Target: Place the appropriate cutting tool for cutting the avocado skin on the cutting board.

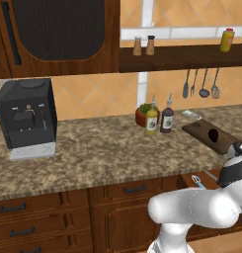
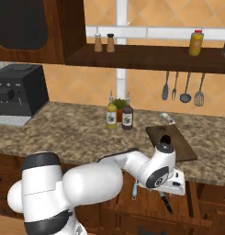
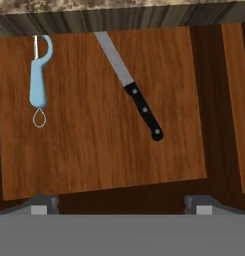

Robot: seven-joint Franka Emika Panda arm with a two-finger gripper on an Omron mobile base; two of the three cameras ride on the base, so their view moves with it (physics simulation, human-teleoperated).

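Just below the hand camera, the gripper hangs over an open drawer with its two fingertips spread wide at the view's bottom corners, nothing between them. On the drawer's wooden floor lies the knife, flat and at a slant: its black riveted handle points toward the hand and its narrow grey blade runs away toward the drawer's far edge. Well apart from it lies a small blue-handled tool, which looks like a peeler and is not what the job wants. The knife should be light and stiff, but its blade is thin, smooth and probably slippery, so the handle is the better hold, pinched across its width near the middle; lying flat on the wood it leaves little room for the fingers underneath. Beyond, up on the granite counter, the cutting board waits with the dark avocado resting on it, near two bottles
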